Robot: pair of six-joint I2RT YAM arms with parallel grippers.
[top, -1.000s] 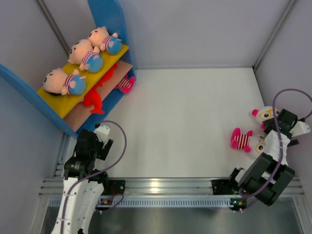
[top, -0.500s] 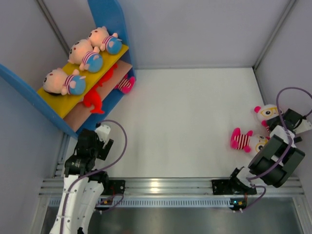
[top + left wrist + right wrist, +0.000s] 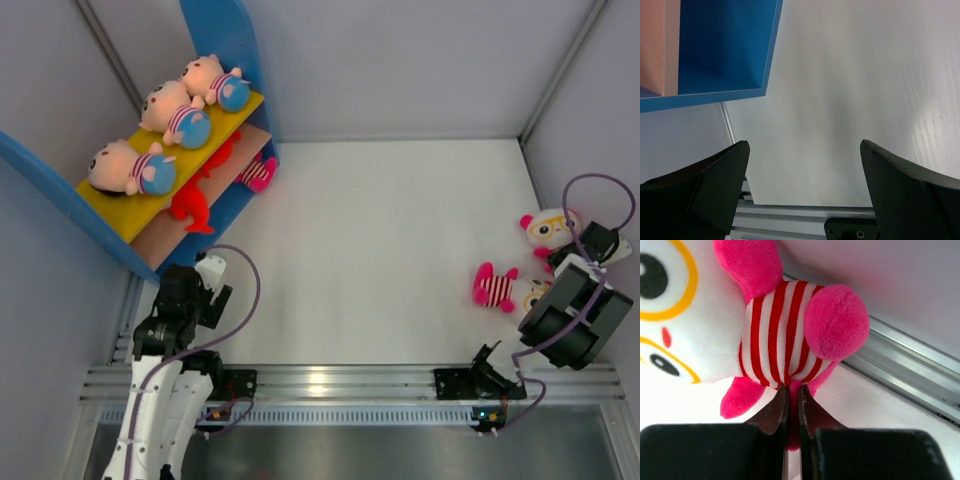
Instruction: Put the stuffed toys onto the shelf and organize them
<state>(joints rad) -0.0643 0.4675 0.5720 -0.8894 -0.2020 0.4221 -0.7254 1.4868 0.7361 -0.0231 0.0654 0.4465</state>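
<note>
The shelf (image 3: 215, 30) stands at the far left. Three peach dolls (image 3: 170, 110) lie on its yellow upper board, and red creatures (image 3: 190, 205) lie on the tan lower board. Two white owls lie at the right of the table: one (image 3: 500, 288) on its side, the other (image 3: 545, 228) by the right wall. My right gripper (image 3: 566, 254) is at that second owl. In the right wrist view the owl (image 3: 775, 335) fills the frame, and my right gripper (image 3: 792, 388) is shut on pink plush below its striped belly. My left gripper (image 3: 805, 150) hangs open over bare table near the shelf's corner (image 3: 725, 50).
A metal rail (image 3: 330, 380) runs along the near table edge between the arm bases. Grey walls close in the table on the left, back and right; the gripped owl lies close to the right wall's metal strip (image 3: 910, 365).
My right gripper has gone from open to shut on the owl by the right wall, and the right arm has moved slightly towards the back wall. The left arm has not moved.
</note>
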